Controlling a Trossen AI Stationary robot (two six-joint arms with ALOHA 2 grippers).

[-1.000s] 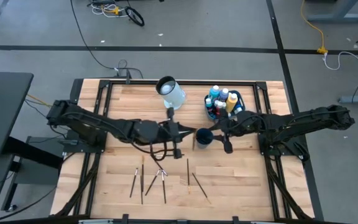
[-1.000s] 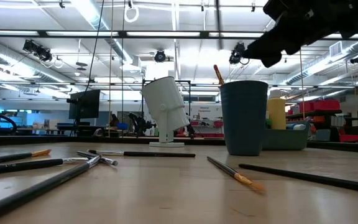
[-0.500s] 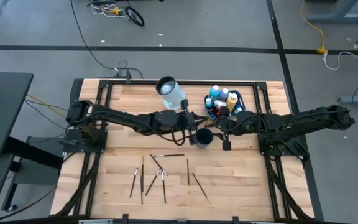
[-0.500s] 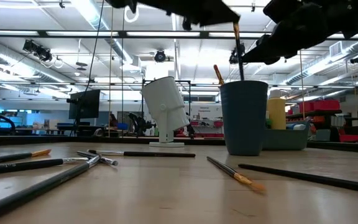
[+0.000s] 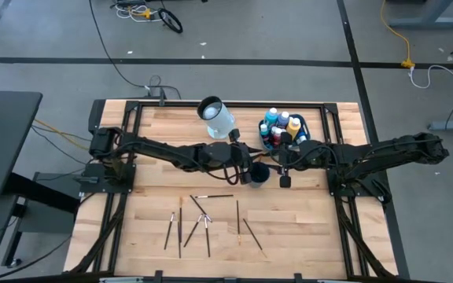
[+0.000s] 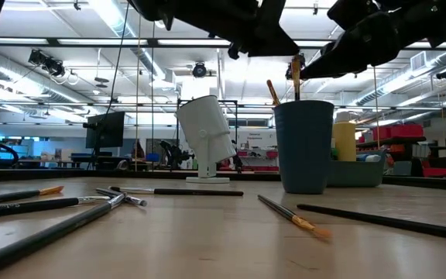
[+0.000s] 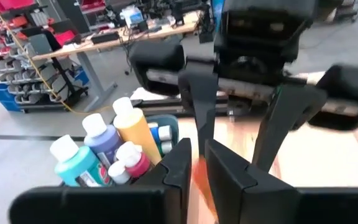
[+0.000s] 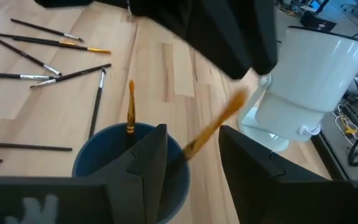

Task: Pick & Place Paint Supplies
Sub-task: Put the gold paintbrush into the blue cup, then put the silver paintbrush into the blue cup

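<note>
A dark blue cup stands upright on the wooden table. My left gripper is over it, opening to let go of a black-handled paintbrush. Another brush leans inside the cup. My right gripper is open, above the cup's right side, touching nothing. Several loose brushes lie flat near the table's near edge. White-capped paint bottles stand in the teal tub. My left gripper has the paintbrush between its two fingers at the upper end, coming in nearly level. The brush hangs below the fingers, close to upright, and its lower end is inside the dark blue cup.
A white and pale-blue jug stands tilted on its base at the far side, left of the tub. The two grippers are close together over the cup. Bare wood lies toward the table's near right.
My left gripper has swung from the table's middle rightward to the cup, carrying a brush that hung upright above the rim. It has then come down, so the brush's lower end now sits inside the cup. My right gripper has stayed beside the cup.
</note>
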